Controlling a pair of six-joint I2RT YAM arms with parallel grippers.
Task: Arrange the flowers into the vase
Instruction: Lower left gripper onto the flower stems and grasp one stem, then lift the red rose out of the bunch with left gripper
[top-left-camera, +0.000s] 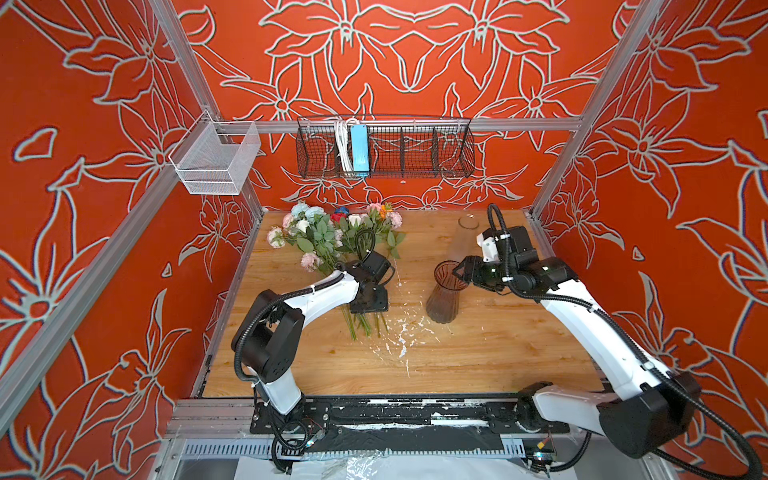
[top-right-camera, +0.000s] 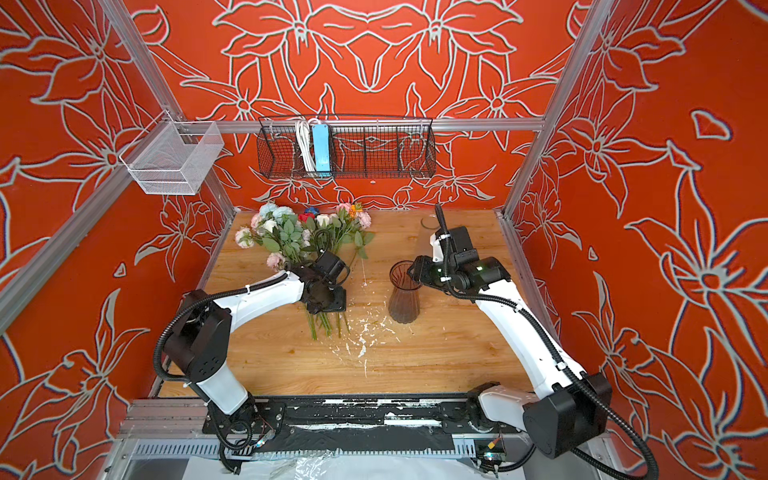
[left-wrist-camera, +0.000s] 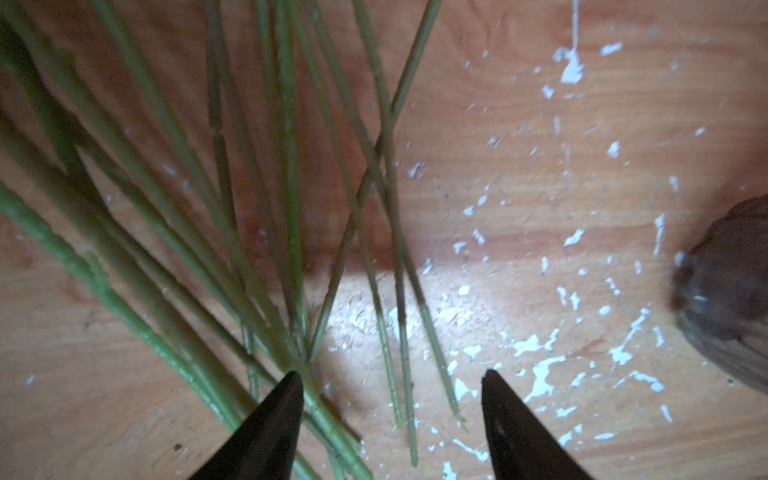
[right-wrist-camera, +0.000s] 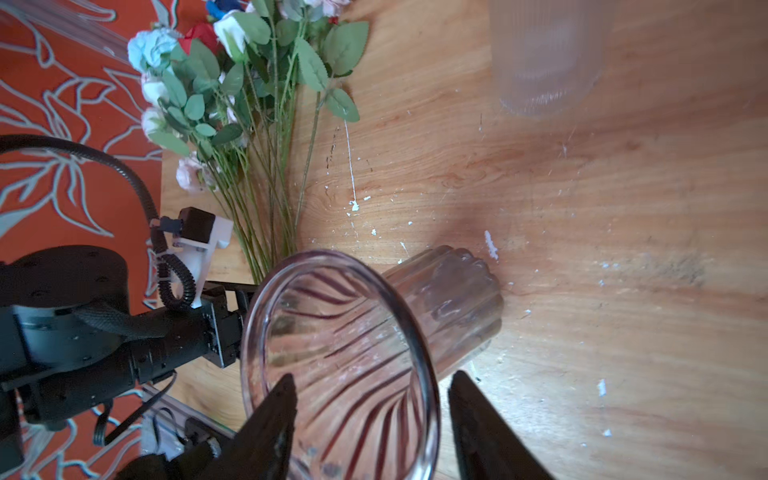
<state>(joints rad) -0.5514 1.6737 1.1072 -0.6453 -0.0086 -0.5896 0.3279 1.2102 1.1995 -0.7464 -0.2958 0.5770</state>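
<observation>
The left fingers (left-wrist-camera: 272, 428), two dark tapered points, are spread apart and pinch nothing. One tip sits at the edge of the fan of thin green stems, and a few loose stem ends lie in the gap between the two. These stems belong to the flowers (top-left-camera: 328, 241), a bunch of artificial pink, white, pale blue, red, deep blue and orange blooms with green leaves. The bunch lies flat on the pale wood-grain surface (top-left-camera: 478, 357), with the blooms close to the rear edge and the left edge and the cut ends pointing toward the front.

The right fingers (right-wrist-camera: 270, 428) are also spread. They straddle the rim of the brown-tinted ribbed glass vase (right-wrist-camera: 353, 332), one tip over its mouth and the other outside its wall; the rim does not look pressed between them. The vase stands upright near the middle of the surface, well apart from the flowers, and holds nothing.

Between the stem ends and the foot of the vase runs a bare strip speckled with white paint flecks (top-left-camera: 399, 336). The strip along the front edge of the surface is open. Behind the right arm, near the rear edge, stands a clear ribbed glass vase (top-left-camera: 467, 224), apart from the tinted one.
</observation>
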